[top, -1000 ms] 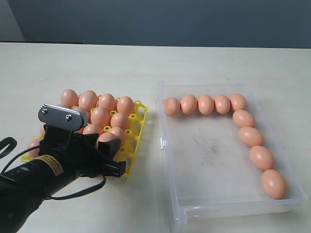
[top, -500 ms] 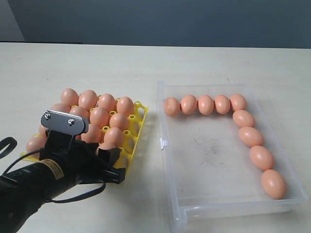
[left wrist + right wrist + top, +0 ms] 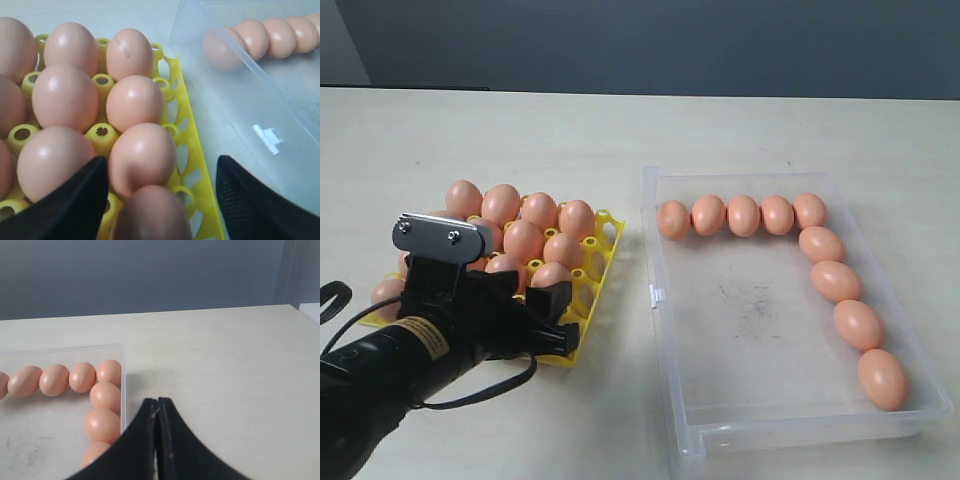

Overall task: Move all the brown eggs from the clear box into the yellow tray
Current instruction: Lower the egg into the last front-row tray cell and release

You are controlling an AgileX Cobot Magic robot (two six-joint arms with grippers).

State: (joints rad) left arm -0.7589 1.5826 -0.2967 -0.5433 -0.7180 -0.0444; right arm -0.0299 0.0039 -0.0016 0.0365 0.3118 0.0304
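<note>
Many smooth, matte orange-brown eggs (image 3: 743, 215)

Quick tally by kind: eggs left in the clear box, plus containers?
brown eggs in clear box: 9
clear box: 1
yellow tray: 1
Total: 11 (tray's eggs partly hidden by left arm, not counted)

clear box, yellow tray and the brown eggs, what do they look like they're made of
clear box: looks like transparent hard plastic, glossy. The table shows through it and the bottom is scuffed.
yellow tray: probably moulded plastic, evenly bright and slightly shiny, an open lattice of cups.
brown eggs: smooth, matte, unmarked shells. Whether they are real or imitation can't be told.
</note>
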